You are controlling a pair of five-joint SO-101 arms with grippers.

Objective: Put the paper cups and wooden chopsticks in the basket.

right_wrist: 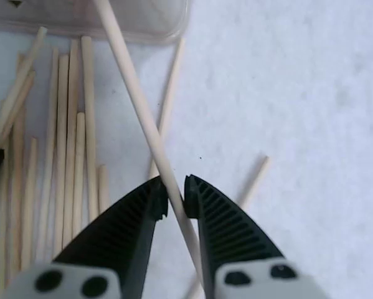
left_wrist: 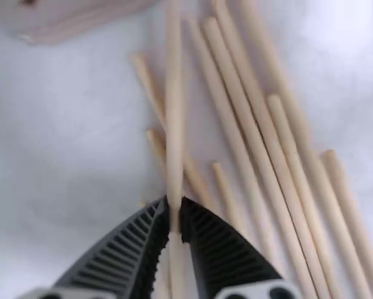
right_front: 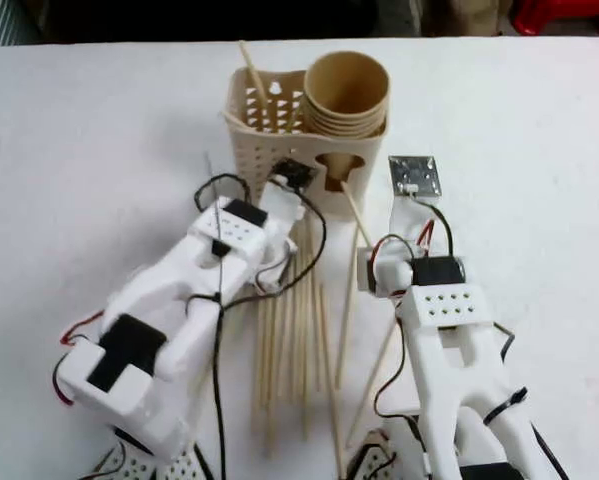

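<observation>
- While my left gripper is pinched on a chopstick with a long free length ahead of the jaws, I judge that length could swing or slip out when I lift.
- My right gripper is clamped on a second chopstick, which slants toward the basket. Its far tip could jam against the wall instead of clearing the rim.
- Both arms sit close together in front of the basket, so raising them at once risks a knock or a snagged cable.
- The basket looks light to me. A push from either stick might tip it and spill the cups stacked inside.
- A heap of chopsticks lies on the table beneath and between the arms, so a low sweep would scatter it.
</observation>
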